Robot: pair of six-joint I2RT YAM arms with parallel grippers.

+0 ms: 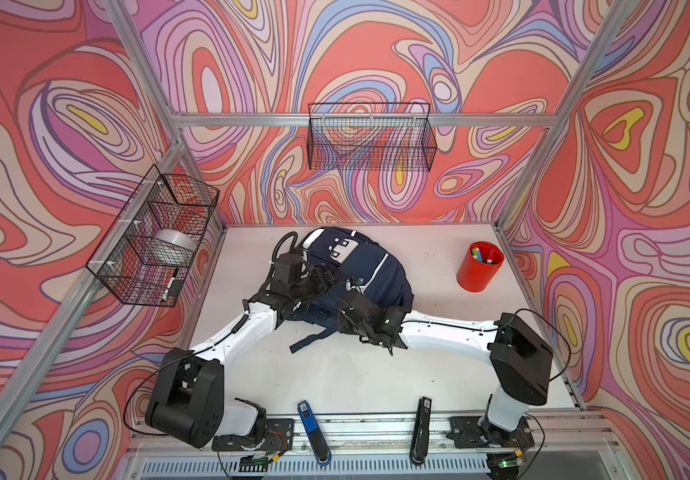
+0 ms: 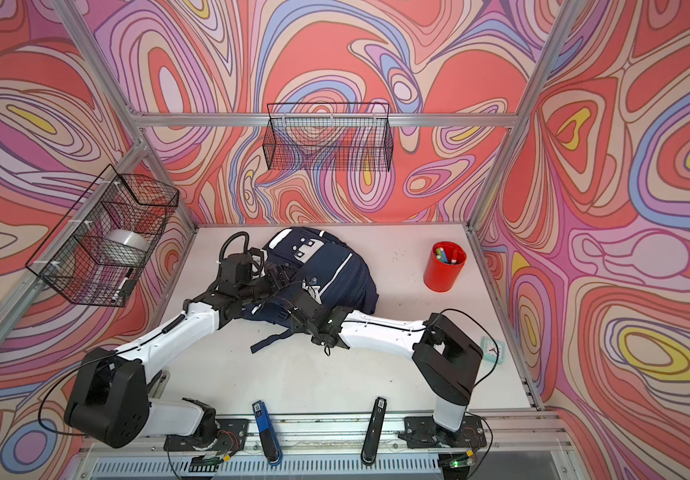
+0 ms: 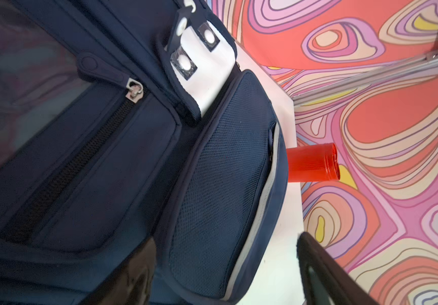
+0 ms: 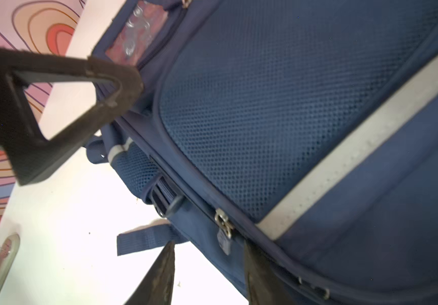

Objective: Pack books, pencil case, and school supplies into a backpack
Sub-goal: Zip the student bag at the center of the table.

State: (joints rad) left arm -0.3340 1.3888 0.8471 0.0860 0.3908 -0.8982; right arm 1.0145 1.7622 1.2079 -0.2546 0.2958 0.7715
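**Both Grippers Parted Over the Backpack**

In both top views: backpack [image 1: 376, 266] [image 2: 335, 266] flat on the white table [image 1: 335, 374], right under the fingers of the left gripper [image 1: 328, 278] and right gripper [image 1: 347, 293], tips near each other above the navy fabric. Well beyond the fingertips, a red cup [image 1: 480, 266]; far behind both wrists, a blue stapler [image 1: 314, 436] and a black stapler [image 1: 420, 432].

From the left wrist: fingers [image 3: 318, 264] spread wide, gripping nothing. Between them, the backpack's mesh pocket [image 3: 225, 171]; one finger out over bare table just beside the fabric, its partner a dark blur above the fabric. Ahead of the tips, the white patch [image 3: 207, 79].

From the right wrist: fingertips [image 4: 166, 269] apart, clamped on nothing. Just ahead of the gap, a metal zip pull [image 4: 223, 227] on the backpack's seam. Farther ahead, one left-gripper finger [image 4: 62, 111], tip just beside the backpack's edge.
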